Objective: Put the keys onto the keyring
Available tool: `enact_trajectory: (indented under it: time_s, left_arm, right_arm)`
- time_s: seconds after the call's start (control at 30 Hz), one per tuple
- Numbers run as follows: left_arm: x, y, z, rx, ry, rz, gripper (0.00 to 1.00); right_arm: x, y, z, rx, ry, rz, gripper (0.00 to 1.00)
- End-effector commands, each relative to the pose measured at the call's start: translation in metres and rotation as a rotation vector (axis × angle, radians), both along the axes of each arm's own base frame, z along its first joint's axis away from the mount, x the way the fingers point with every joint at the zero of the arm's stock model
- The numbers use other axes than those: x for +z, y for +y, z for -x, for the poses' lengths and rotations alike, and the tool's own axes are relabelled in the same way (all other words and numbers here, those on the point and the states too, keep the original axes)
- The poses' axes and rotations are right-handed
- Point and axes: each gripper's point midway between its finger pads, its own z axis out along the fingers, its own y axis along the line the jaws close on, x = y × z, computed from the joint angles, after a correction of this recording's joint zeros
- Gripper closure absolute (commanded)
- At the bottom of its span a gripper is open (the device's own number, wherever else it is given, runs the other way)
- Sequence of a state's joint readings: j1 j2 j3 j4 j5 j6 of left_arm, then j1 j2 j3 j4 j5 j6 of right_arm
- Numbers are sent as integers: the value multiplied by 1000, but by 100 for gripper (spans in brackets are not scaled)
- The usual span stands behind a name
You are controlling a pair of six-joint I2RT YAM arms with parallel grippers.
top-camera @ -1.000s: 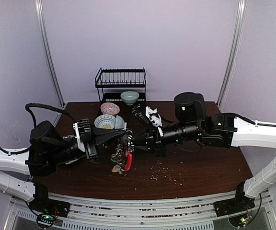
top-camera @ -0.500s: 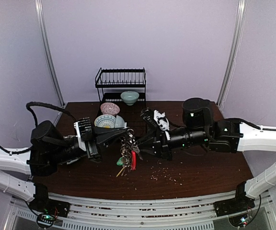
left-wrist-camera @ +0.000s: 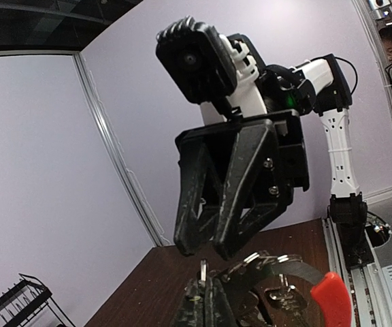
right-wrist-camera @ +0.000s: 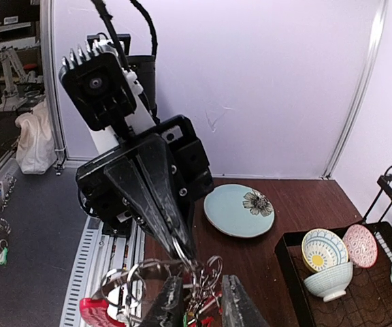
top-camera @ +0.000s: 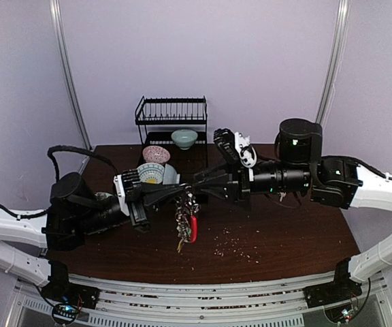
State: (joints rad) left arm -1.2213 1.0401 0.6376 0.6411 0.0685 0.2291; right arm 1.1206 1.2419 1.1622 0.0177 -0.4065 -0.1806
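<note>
Over the desk (top-camera: 284, 238), at the middle of the top view, the left hand (top-camera: 180, 195) pinches the keyring (top-camera: 184, 221), its bunch dangling below. The right hand (top-camera: 199, 181) meets it from the right. Left wrist view, centre: that hand stands narrowly parted just above the ring. Right wrist view, bottom: its fingers (right-wrist-camera: 171, 306) flank the rings; I cannot tell whether they touch.

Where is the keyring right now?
Top view: the keyring hangs over the middle of the table from the left gripper, with the right gripper close on its right.
</note>
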Motion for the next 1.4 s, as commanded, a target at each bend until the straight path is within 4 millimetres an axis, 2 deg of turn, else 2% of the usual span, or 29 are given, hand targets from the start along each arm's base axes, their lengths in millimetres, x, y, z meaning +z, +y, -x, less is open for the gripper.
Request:
enact_trajectory:
  time_s: [0.0, 0.1, 0.33, 0.4, 0.67, 0.73, 0.9, 1.07, 1.13, 1.27, 1.33, 1.37]
  left_arm:
    - [34, 4, 8, -27, -45, 97, 100]
    - [33, 0, 7, -31, -50, 89, 100]
    - [34, -2, 10, -44, -68, 92, 100]
    - [32, -3, 11, -53, -69, 83, 100]
    - [31, -3, 22, -108, -88, 85, 100]
    - [32, -3, 24, -121, -87, 88, 100]
    - [23, -2, 19, -110, -30, 97, 100]
    - [3, -17, -1, -58, 87, -5, 100]
    - [-4, -16, -8, -28, 123, -19, 90]
    - [-18, -14, -18, 18, 173, -74, 61]
    - [-26, -14, -24, 45, 193, -118, 53]
    - [-27, -14, -26, 56, 198, -136, 52]
  right_arm:
    - [18, 7, 12, 102, -67, -16, 81]
    - [14, 9, 16, 131, -63, -2, 81]
    - [2, 9, 9, 89, -46, 29, 82]
    - [0, 10, 5, 73, -44, 36, 88]
    - [-6, 9, 3, 65, -48, 59, 93]
    - [-5, 9, 6, 76, -50, 59, 100]
    - [-6, 8, -1, 39, -55, 91, 100]
    - [-19, -9, -19, -86, -70, 223, 100]
    - [-23, -17, -28, -140, -76, 279, 100]
    - [-34, -28, -39, -214, -79, 377, 100]
    - [-38, -32, -43, -242, -82, 410, 100]
    - [-40, -34, -45, -253, -84, 424, 100]
